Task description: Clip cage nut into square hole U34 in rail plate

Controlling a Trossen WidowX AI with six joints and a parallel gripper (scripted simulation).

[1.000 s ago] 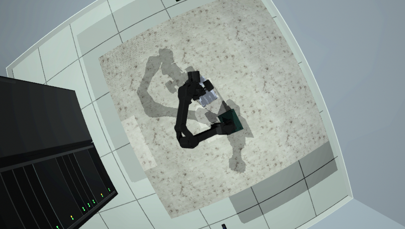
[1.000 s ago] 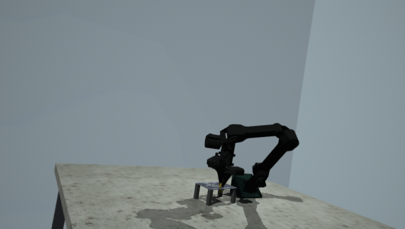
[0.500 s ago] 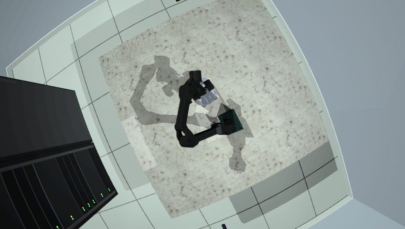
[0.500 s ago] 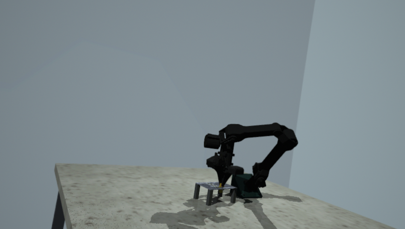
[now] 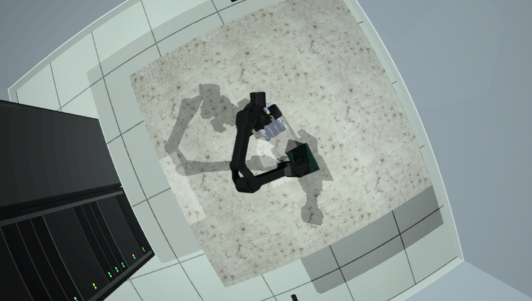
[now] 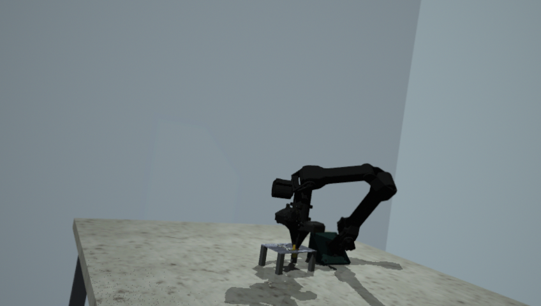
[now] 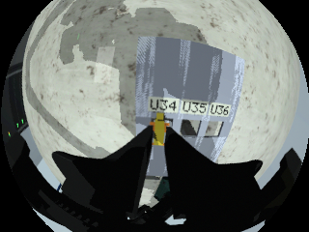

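Speckled stone-look surface (image 5: 354,111) (image 6: 170,257) (image 7: 97,29), plain grey-blue walls behind; dark rack cabinet w/ small green + amber lights off to one side. Rail plate (image 5: 275,130) (image 6: 277,248) (image 7: 166,70) stands on short legs near the arm's dark green base (image 5: 312,160) (image 6: 335,259). Hand (image 5: 266,118) (image 6: 294,245) (image 7: 158,130) is nearly closed, pinching the yellow cage nut (image 6: 294,247) (image 7: 159,131) at the U34 hole, next to label U34 (image 7: 163,105); U35 + U36 holes show alongside. In the exterior view some yellow shows below plate level, so the nut's prob. partly through; can't tell if both wings are hooked. Handling, my guess: v. light, stiff body, springy wings, maybe slick. Best hold = both wings, even squeeze, nut upright; uneven release could flick or tilt it. Next: check flanges sit flat, then ease open slowly & lift straight off.
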